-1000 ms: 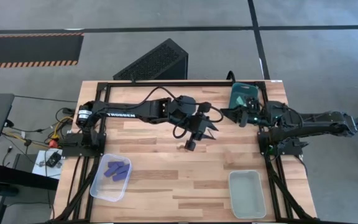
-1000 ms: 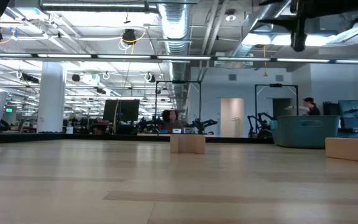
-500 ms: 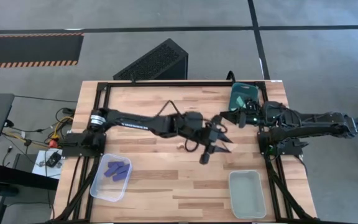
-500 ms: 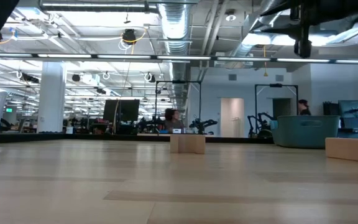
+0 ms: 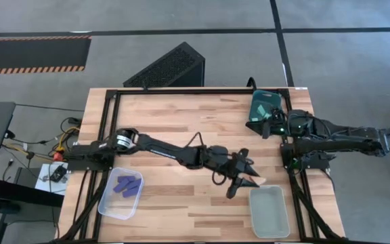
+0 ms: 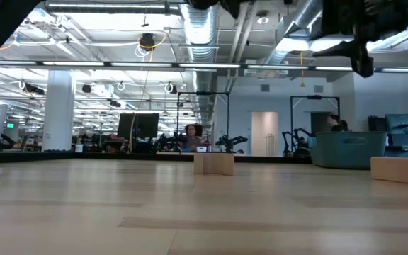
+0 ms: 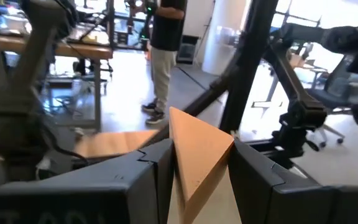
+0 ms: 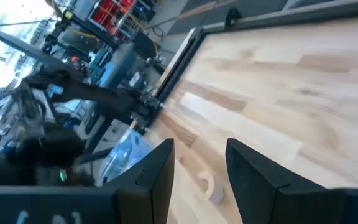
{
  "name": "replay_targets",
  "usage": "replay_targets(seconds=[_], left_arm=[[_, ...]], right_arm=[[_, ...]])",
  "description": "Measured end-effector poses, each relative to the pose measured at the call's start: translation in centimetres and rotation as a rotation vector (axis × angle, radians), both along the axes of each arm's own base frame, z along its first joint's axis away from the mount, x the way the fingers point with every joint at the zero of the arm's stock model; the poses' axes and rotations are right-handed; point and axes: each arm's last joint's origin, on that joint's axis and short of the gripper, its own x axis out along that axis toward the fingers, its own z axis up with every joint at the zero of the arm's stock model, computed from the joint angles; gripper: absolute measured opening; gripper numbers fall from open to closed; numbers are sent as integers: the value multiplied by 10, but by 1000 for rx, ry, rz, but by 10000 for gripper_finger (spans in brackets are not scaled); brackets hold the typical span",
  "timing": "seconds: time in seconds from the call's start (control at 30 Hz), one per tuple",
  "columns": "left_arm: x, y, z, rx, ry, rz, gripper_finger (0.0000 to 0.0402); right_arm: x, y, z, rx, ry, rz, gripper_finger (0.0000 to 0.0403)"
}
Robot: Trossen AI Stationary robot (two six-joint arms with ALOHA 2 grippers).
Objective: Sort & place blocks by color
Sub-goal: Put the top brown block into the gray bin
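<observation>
carried across the table since the earlier frames, a tan wooden wedge (image 7: 197,158) sits clamped between the left gripper (image 5: 244,177) fingers, now just beside the near-right clear bin (image 5: 270,211) where a second ago the arm hung near the table's middle. dark blue blocks (image 5: 127,186) lie in the near-left clear bin (image 5: 107,207); a tan arch block (image 6: 213,163) stands alone mid-table. the right gripper (image 5: 266,126) waits over the teal bin (image 5: 263,102) at the far right, fingers (image 8: 157,171) apart and empty. the pale butcher-block table (image 5: 168,108) stands on grey floor. the low and wrist views show the workshop behind, with a person (image 6: 190,133) at benches; only the left wrist view shows the wedge's shape.
</observation>
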Motion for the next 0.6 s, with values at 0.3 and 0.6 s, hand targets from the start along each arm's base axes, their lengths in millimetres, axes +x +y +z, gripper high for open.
replay_targets(seconds=[0.3,0.6], left_arm=[[13,-18,-58,-17,47,-20,107],[14,-34,-92,34,97,-39,114]], right_arm=[[-13,2,6,-12,-60,29,166],[-16,4,2,1,-17,57,166]])
